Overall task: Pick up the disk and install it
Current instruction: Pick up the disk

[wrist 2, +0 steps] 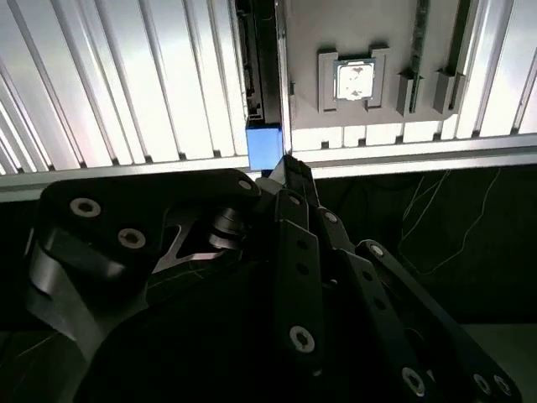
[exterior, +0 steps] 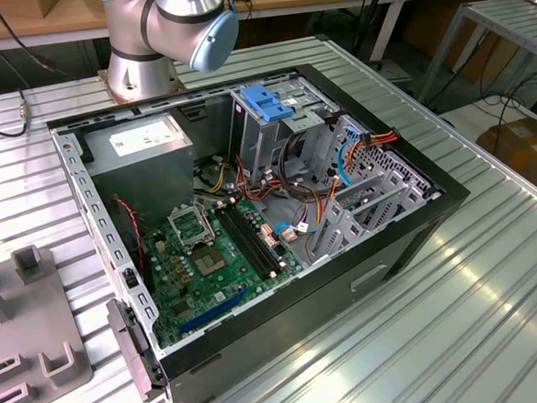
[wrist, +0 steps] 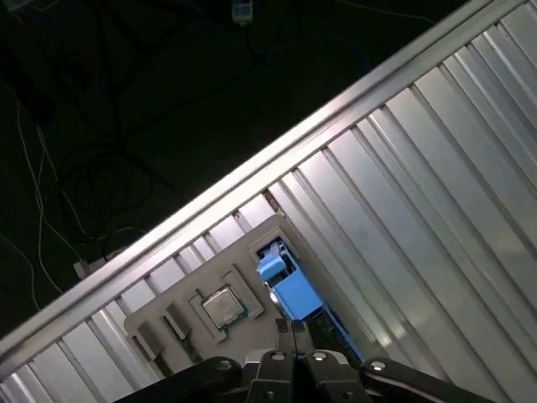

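Note:
The disk [wrist: 289, 290] stands on edge in a slot of a grey holder [wrist: 243, 252] on the ribbed metal table, its blue side rail facing up. In the second wrist view the disk [wrist 2: 262, 101] is a thin dark strip ending in a blue rail end. My gripper [wrist: 294, 329] hovers just over the near end of that rail, and my gripper [wrist 2: 289, 172] sits beside the blue end. Its fingertips are pressed together with nothing between them. The open computer case [exterior: 251, 212] lies on the table in the exterior view, with a tall metal cage [exterior: 267, 118] bearing a blue tab inside.
The holder also carries a processor chip [wrist 2: 353, 80] and narrow slots [wrist 2: 419, 88]. The table edge [wrist: 252, 185] runs close behind the holder, with dark floor and cables beyond. In the case are a power supply box [exterior: 140, 150], a motherboard [exterior: 208, 261] and loose cables [exterior: 340, 173].

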Robot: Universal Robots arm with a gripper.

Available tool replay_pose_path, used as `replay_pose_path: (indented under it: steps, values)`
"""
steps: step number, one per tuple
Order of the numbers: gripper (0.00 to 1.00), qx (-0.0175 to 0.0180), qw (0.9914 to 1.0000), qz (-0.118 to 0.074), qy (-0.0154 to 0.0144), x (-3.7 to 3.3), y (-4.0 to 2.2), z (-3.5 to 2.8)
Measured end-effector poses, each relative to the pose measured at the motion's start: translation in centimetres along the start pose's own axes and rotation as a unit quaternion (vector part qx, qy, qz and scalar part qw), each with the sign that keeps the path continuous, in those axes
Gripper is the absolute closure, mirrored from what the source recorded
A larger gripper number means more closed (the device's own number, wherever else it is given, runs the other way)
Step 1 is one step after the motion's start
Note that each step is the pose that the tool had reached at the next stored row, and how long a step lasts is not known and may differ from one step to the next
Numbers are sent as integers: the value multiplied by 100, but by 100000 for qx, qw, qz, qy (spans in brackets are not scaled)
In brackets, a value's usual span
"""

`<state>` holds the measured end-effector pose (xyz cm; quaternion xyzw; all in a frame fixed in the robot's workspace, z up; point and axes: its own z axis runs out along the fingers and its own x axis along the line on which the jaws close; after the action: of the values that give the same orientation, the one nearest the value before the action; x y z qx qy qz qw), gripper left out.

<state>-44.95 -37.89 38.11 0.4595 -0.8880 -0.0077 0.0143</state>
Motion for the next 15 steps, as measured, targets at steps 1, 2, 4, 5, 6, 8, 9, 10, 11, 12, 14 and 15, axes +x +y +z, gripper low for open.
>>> replay_pose_path:
  steps: [1,2,4,5,6,8,9,10,11,12,14,15]
  values:
    - [89,28,99996,-883,12,0,0,2]
    - [89,58,99982,-1891,34,0,0,3]
    - [89,115,99928,-3802,69,0,0,6]
    - [89,145,99883,-4831,89,0,-1,7]
    - [89,173,99833,-5770,106,0,-1,8]
    - [89,244,99643,-8442,162,0,-1,12]
    - [89,267,99561,-9349,179,0,-1,13]
    - [89,288,99462,-10350,206,0,-1,14]
    - [89,308,99371,-11193,222,0,-1,15]
    - [89,335,99248,-12230,247,0,-1,15]
    - [89,387,99026,-13916,277,0,-1,17]
    - [89,417,98917,-14667,289,0,-1,18]
